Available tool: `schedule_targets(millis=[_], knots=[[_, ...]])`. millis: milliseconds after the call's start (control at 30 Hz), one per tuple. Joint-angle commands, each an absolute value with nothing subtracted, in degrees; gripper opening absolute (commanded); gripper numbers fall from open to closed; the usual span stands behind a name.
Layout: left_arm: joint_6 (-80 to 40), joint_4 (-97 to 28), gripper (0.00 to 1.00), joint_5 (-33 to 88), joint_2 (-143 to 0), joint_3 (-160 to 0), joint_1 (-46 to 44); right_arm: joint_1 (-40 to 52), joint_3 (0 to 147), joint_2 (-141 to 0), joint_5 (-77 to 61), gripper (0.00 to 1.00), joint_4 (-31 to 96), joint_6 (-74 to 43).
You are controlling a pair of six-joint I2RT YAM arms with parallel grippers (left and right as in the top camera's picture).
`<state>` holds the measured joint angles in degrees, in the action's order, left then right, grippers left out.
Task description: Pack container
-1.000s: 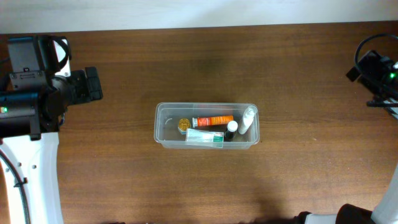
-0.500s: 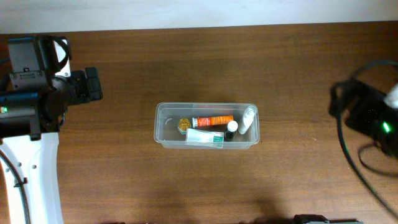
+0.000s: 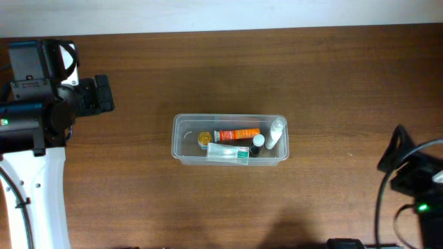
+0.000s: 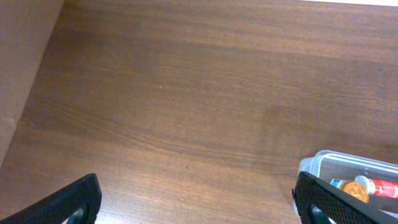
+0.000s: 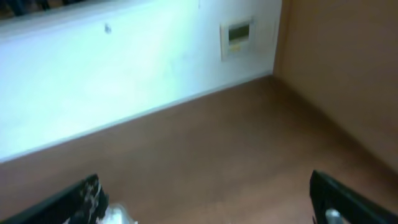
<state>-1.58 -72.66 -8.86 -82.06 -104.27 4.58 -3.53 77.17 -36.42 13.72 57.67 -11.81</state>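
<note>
The container [image 3: 185,131], a long clear plastic tub, stands at the table's middle. In it lie an orange tube [image 3: 237,133], a green and white box [image 3: 228,153], a gold round item [image 3: 204,139], a white bottle [image 3: 276,133] and a small dark white-capped bottle [image 3: 257,143]. My left gripper [image 3: 104,95] is open and empty at the far left, well clear of the tub. In the left wrist view its fingers [image 4: 196,200] are wide apart and the container [image 4: 323,163] shows at the lower right. My right arm [image 3: 415,190] is at the lower right corner. The right gripper [image 5: 204,200] is open and empty in a blurred view.
The brown wooden table [image 3: 228,62] ends at a pale wall along the back. The left arm's white base [image 3: 34,200] fills the lower left. Cables [image 3: 387,173] loop beside the right arm. A white wall with a small panel [image 5: 239,34] shows in the right wrist view.
My right arm has swung from the upper right edge down to the lower right corner. The left arm and the container's contents have not moved.
</note>
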Motion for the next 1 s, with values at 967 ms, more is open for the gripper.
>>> schedule_targets(millis=[967], knots=[[-2.37, -72.55, 0.99, -8.64, -81.73, -104.95, 4.67, -3.07, 10.50, -0.19, 4.47, 0.98, 45.32, -11.16]])
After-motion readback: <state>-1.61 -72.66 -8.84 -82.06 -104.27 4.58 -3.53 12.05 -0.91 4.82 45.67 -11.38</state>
